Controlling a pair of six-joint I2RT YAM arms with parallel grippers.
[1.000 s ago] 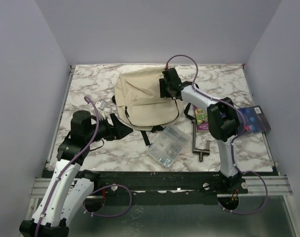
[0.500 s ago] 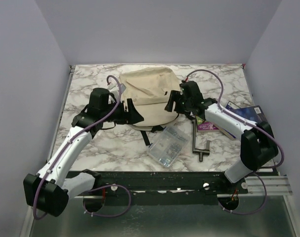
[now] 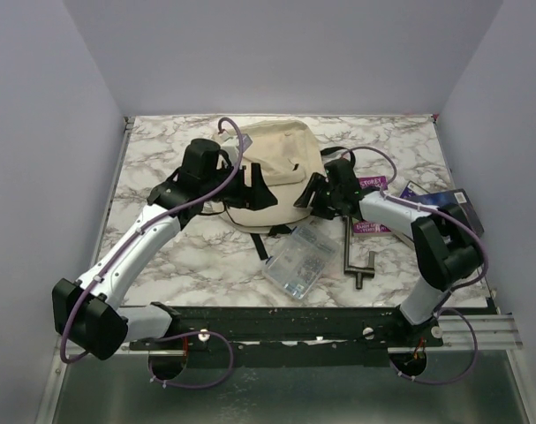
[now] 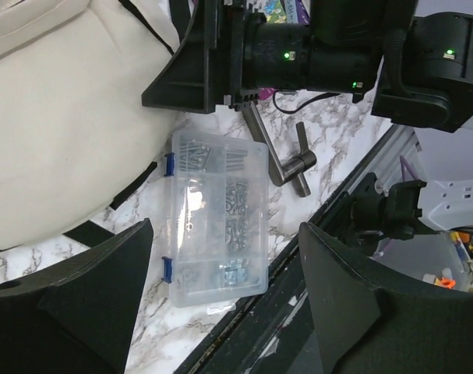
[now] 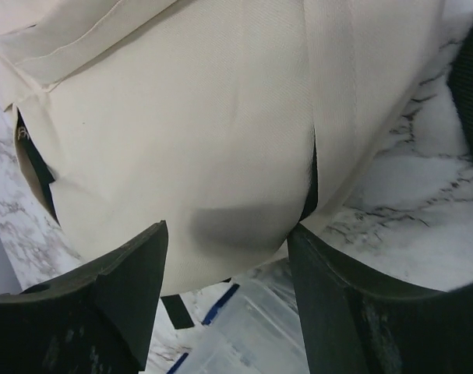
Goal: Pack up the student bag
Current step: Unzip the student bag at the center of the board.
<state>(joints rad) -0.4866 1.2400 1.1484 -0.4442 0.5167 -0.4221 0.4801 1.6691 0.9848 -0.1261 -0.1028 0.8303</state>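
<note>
The student bag (image 3: pixel 281 159), cream fabric with black straps, lies at the table's back middle. It also fills the left of the left wrist view (image 4: pixel 57 117) and most of the right wrist view (image 5: pixel 181 117). My left gripper (image 3: pixel 259 194) is open and empty over the bag's near part, with its fingers (image 4: pixel 104 296) wide apart (image 4: pixel 224 234). My right gripper (image 3: pixel 310 199) is open and empty (image 5: pixel 227 230), low at the bag's near right edge, close to the fabric. The two grippers face each other across the bag's near side.
A clear plastic box (image 3: pixel 298 259) of small metal parts lies just in front of the bag, also in the left wrist view (image 4: pixel 217 214). A metal T-handle tool (image 3: pixel 356 252) lies to its right. A purple booklet (image 3: pixel 373 221) and a dark blue book (image 3: pixel 449 212) lie at the right.
My left arm has swung from the table's left side to over the bag. My right gripper has come back from the bag's far right to its near right edge.
</note>
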